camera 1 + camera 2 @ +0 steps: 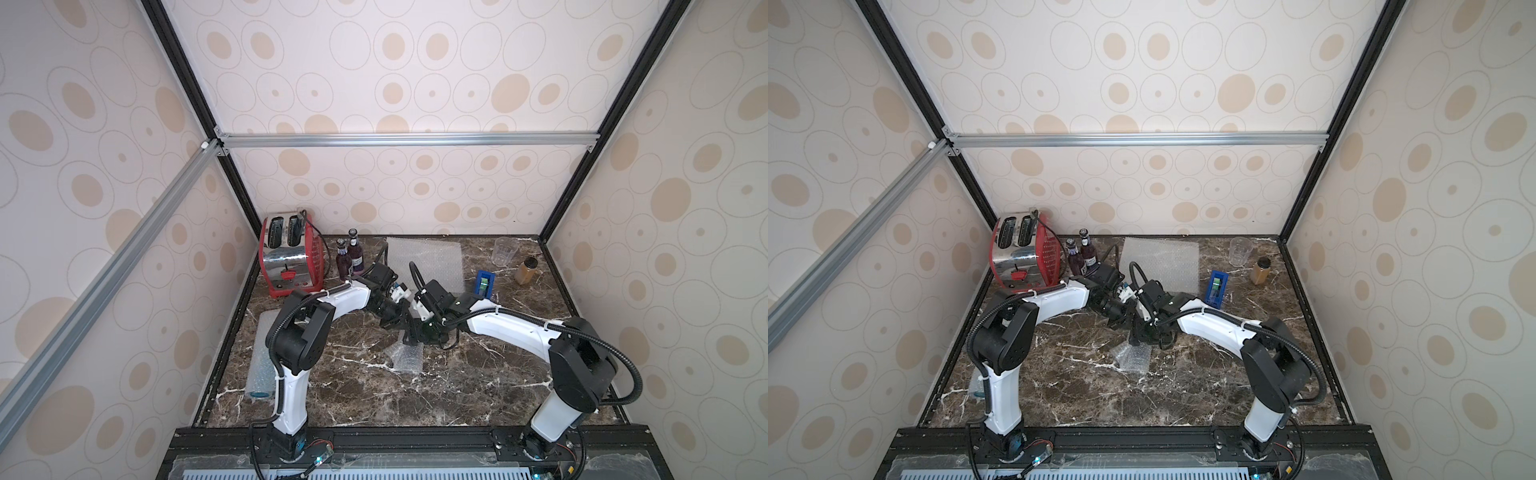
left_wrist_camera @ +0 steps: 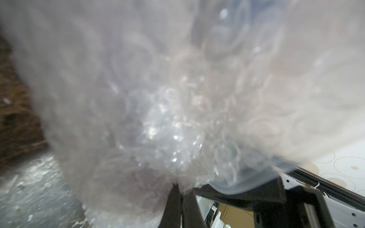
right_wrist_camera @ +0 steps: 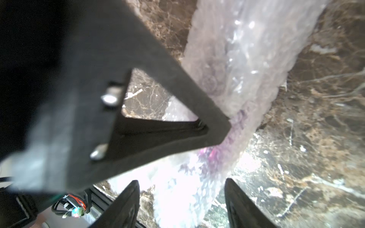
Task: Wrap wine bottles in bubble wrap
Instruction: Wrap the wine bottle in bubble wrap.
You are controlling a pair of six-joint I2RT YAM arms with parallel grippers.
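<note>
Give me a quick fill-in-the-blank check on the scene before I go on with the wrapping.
1. The two upright wine bottles hold ____ liquid.
2. The left pincer is ____ on the bubble wrap.
3. The flat sheet lies between those bottles and the clear ____.
4. The right pincer stands ____ astride the wrapped roll.
Missing words: purple; shut; cup; open.

In both top views, the wrists (image 1: pixel 384 276) hide your left pincer (image 2: pixel 182 190) and right pincer (image 3: pixel 181 183) at the centre of the counter (image 1: pixel 478 395). Blurred bubble wrap roll (image 2: pixel 158 98) fills the left wrist view; its bottle (image 3: pixel 209 156) is only a purple smear. At eight o'clock, the left arm (image 1: pixel 291 401) covers part of another wrapped bundle (image 1: pixel 257 374).
</note>
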